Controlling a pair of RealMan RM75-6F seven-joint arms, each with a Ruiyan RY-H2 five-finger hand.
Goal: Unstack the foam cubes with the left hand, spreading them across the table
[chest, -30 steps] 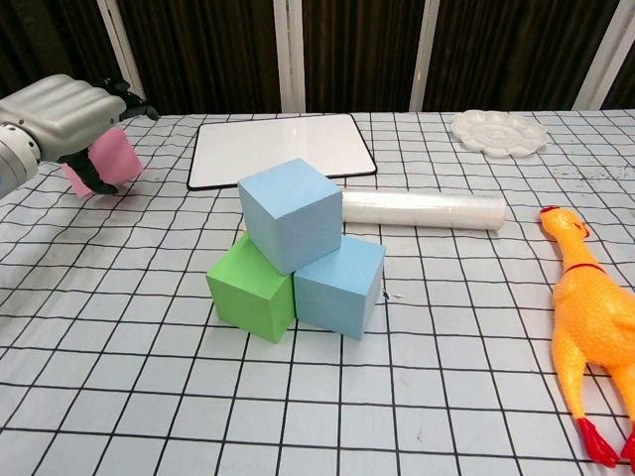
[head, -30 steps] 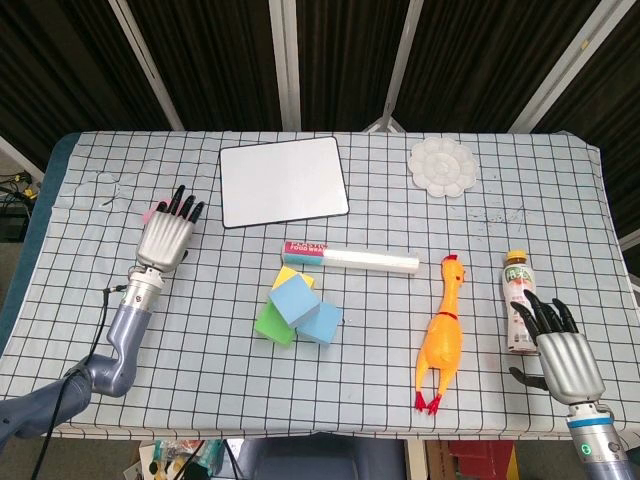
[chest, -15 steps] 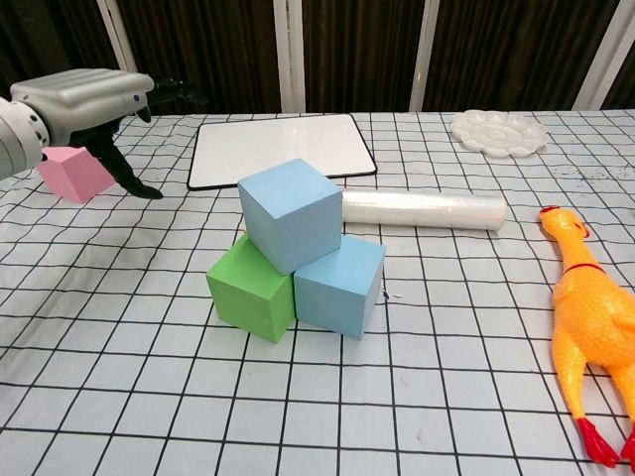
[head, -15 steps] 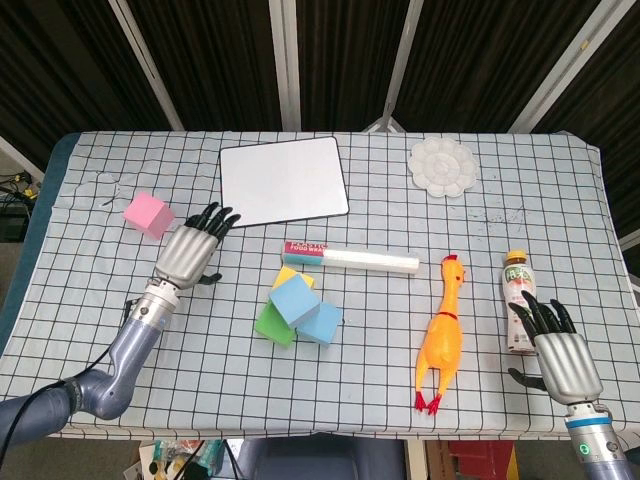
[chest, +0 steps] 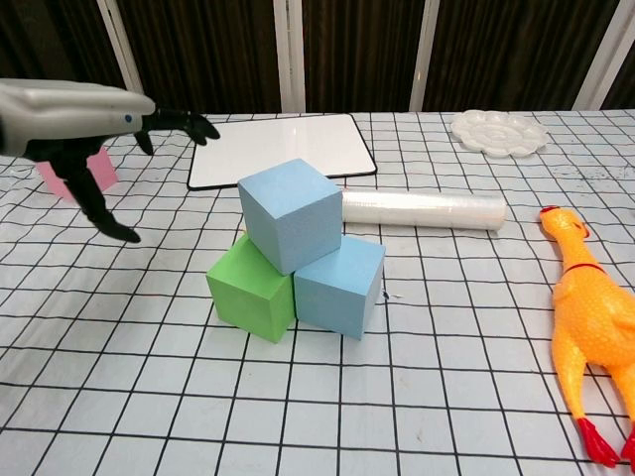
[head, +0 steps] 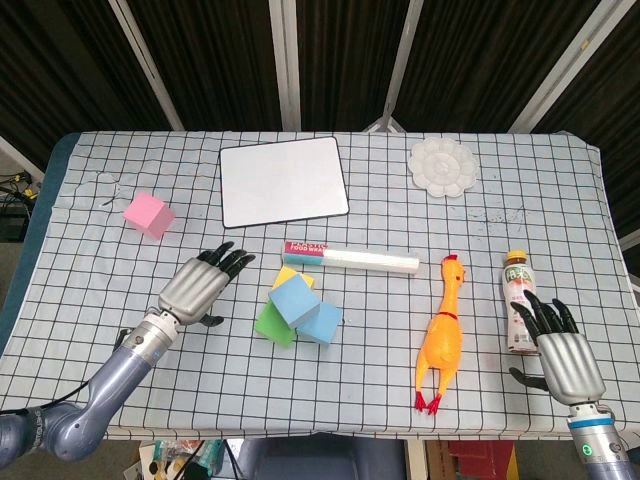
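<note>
- since a second ago, left hand (head: 200,286) has let go of pink cube (head: 148,214) and swung toward the stack; its fingers are spread, holding nothing.
- pink cube sits alone at ten o'clock.
- tilted blue cube (chest: 292,214) rests on green cube (chest: 252,290) and second blue cube (chest: 340,286); yellow cube (head: 287,276) behind.
- right hand (head: 562,357) at four o'clock, fingers apart.

The yellow cube (head: 286,276) is mostly hidden behind the top blue cube (head: 294,299), and the chest view cuts off the rubber chicken (chest: 595,327) at the right edge.

One cube (chest: 292,213) sits atop two others, a fourth apparently behind; roll (head: 351,258) behind, whiteboard (head: 284,181) beyond.
</note>
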